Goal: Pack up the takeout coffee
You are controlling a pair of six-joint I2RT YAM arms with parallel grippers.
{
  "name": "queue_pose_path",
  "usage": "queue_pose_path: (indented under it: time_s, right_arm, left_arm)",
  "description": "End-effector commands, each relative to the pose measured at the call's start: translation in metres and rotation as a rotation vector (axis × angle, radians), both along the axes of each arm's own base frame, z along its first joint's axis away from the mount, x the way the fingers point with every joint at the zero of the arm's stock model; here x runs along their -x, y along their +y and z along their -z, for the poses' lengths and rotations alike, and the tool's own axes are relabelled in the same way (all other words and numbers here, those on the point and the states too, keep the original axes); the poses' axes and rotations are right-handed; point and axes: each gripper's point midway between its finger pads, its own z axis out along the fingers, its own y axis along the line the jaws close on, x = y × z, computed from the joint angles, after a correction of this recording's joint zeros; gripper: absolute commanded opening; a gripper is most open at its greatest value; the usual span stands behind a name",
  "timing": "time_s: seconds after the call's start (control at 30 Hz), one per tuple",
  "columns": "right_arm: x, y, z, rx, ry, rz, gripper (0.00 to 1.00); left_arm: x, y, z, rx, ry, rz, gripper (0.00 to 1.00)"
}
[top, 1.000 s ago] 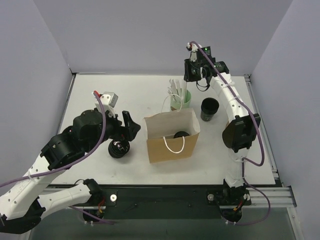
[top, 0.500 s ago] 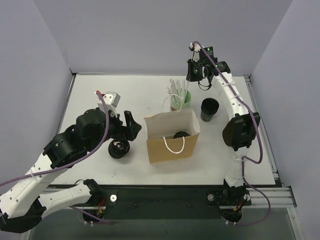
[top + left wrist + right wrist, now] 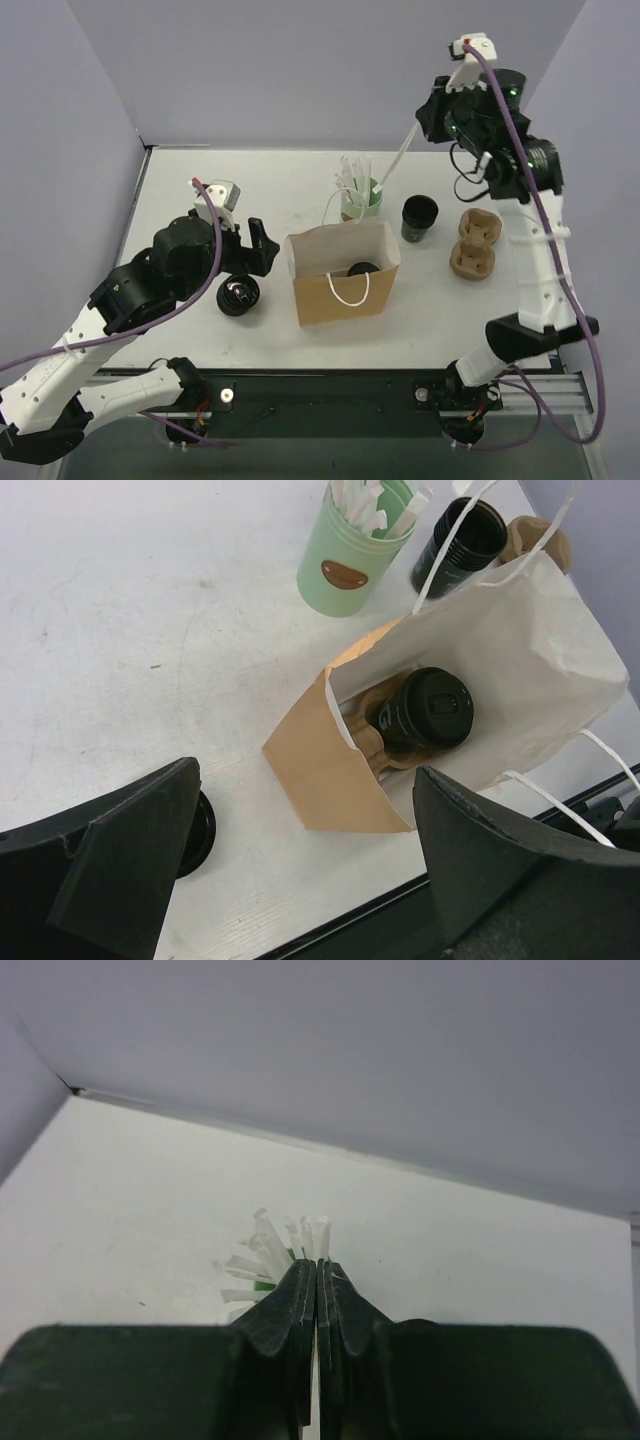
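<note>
High over the mint-green cup [image 3: 362, 204], a white straw [image 3: 398, 158] is pinched by the upraised right gripper [image 3: 423, 124]; the left gripper [image 3: 260, 250] is held spread, low beside the paper bag [image 3: 340, 288].

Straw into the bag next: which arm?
Right. The right gripper is shut on a straw that slants down toward the green cup, just behind the bag. The left gripper is open and empty, low beside the bag's left side.
</note>
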Motion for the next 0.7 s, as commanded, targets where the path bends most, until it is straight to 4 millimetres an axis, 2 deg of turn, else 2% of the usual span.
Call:
queue_pose_path:
  time_s: [0.0,0.03,0.07,0.1,0.17,0.2,0.27,0.3,0.33,0.37,0.4,0.5,0.57,0.67]
  right_arm:
    - [0.063,-0.002,-0.068,-0.028,-0.151,-0.029,0.00]
    - [0.073,-0.002,-0.076,-0.032,-0.175,-0.035,0.00]
    - [0.087,0.007,-0.083,-0.038,-0.196,-0.067,0.00]
    - [0.105,0.005,-0.097,-0.052,-0.234,-0.078,0.00]
    - [0.128,0.018,-0.107,-0.086,-0.256,-0.128,0.00]
    - [0.141,0.018,-0.114,-0.105,-0.276,-0.136,0.00]
    - [0.158,0.031,-0.111,-0.125,-0.266,-0.177,0.00]
    - [0.168,0.029,-0.113,-0.132,-0.276,-0.177,0.00]
    - [0.171,0.029,-0.112,-0.132,-0.275,-0.169,0.00]
    - [0.173,0.035,-0.099,-0.118,-0.248,-0.183,0.00]
    - [0.182,0.041,-0.098,-0.125,-0.249,-0.213,0.00]
    - [0.187,0.057,-0.074,-0.084,-0.201,-0.243,0.00]
    - [0.186,0.062,-0.064,-0.056,-0.185,-0.237,0.00]
    - [0.185,0.081,-0.052,-0.008,-0.168,-0.257,0.00]
  left_arm:
    - [-0.006,0.003,-0.030,0.049,-0.127,0.001,0.97]
    - [-0.006,0.002,-0.031,0.046,-0.132,0.011,0.97]
    - [-0.005,0.000,-0.032,0.050,-0.132,0.022,0.97]
    - [-0.004,-0.001,-0.031,0.050,-0.130,0.029,0.97]
    - [-0.001,-0.004,-0.032,0.066,-0.132,0.055,0.97]
    - [0.000,-0.004,-0.033,0.074,-0.137,0.059,0.97]
    - [0.004,-0.003,-0.034,0.092,-0.149,0.068,0.97]
    - [0.004,-0.002,-0.035,0.094,-0.153,0.067,0.97]
    - [0.007,0.001,-0.037,0.101,-0.163,0.069,0.97]
    - [0.008,0.002,-0.037,0.097,-0.165,0.071,0.97]
    - [0.009,0.003,-0.038,0.094,-0.172,0.074,0.97]
    - [0.012,0.009,-0.040,0.079,-0.174,0.074,0.97]
    - [0.014,0.013,-0.039,0.073,-0.173,0.070,0.97]
    - [0.018,0.017,-0.039,0.085,-0.173,0.067,0.97]
